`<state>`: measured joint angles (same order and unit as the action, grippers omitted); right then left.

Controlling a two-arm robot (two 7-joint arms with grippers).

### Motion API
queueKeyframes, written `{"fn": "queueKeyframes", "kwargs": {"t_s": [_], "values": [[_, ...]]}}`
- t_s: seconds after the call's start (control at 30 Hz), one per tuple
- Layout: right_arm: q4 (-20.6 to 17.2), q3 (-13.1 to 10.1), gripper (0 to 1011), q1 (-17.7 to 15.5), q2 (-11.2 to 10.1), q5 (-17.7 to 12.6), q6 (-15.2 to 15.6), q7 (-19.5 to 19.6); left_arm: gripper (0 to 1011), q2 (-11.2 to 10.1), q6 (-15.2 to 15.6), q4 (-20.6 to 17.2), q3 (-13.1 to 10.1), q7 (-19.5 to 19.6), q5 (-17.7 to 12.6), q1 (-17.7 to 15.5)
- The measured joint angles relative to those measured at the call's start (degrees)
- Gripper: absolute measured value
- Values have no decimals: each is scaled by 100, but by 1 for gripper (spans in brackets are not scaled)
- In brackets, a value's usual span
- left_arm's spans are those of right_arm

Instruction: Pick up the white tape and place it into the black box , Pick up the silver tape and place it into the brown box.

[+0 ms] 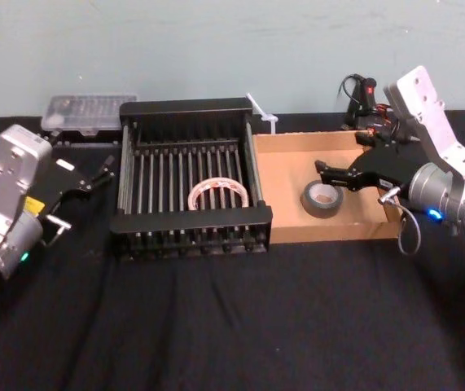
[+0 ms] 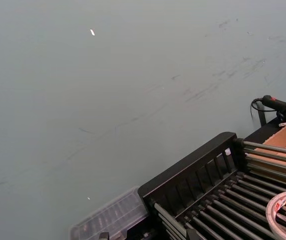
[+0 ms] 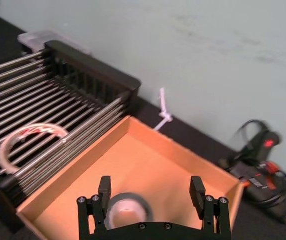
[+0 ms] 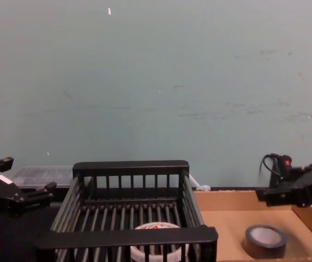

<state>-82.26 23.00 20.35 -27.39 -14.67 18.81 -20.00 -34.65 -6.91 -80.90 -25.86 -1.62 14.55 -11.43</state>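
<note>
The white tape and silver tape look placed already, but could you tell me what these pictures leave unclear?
- white tape: in the chest view, the black box front rim hides its lower part; the left wrist view's edge cuts it off.
- silver tape: blurred in the right wrist view, partly behind the right claw.
- left claw: open, beside the black box; the surface beneath is too dark to read.

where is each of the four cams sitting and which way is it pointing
Head: high, looking down at the black slatted crate, the tan cardboard box, both arms.
Chest: low, looking across the table; left gripper at its left edge.
Left wrist: looks over the crate toward the wall.
Right wrist: looks past the open right gripper at the dark grey tape roll.
All share the whitish tape roll.
</note>
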Motion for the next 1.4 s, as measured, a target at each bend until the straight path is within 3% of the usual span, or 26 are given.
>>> {"fn": "queueKeyframes", "kwargs": {"t_s": [0.27, 0.37, 0.4, 0.47, 0.6, 0.9, 1.4], "values": [[-387, -98, 1002, -467, 119, 631, -683, 861, 1001, 0, 0, 0, 0, 0, 0, 0], [-517, -115, 1002, -744, 179, 979, -1133, 1287, 1001, 0, 0, 0, 0, 0, 0, 0], [-517, -115, 1002, -744, 179, 979, -1133, 1287, 1001, 0, 0, 0, 0, 0, 0, 0], [-552, -111, 1002, -958, 235, 1316, -1558, 1659, 1001, 0, 0, 0, 0, 0, 0, 0], [-537, -109, 1002, -1152, 292, 1579, -1849, 1933, 1001, 0, 0, 0, 0, 0, 0, 0], [-490, -224, 1002, -1338, 386, 1711, -1852, 2014, 1001, 0, 0, 0, 0, 0, 0, 0], [-490, -204, 1002, -1328, 379, 1712, -1852, 2015, 1001, 0, 0, 0, 0, 0, 0, 0]]}}
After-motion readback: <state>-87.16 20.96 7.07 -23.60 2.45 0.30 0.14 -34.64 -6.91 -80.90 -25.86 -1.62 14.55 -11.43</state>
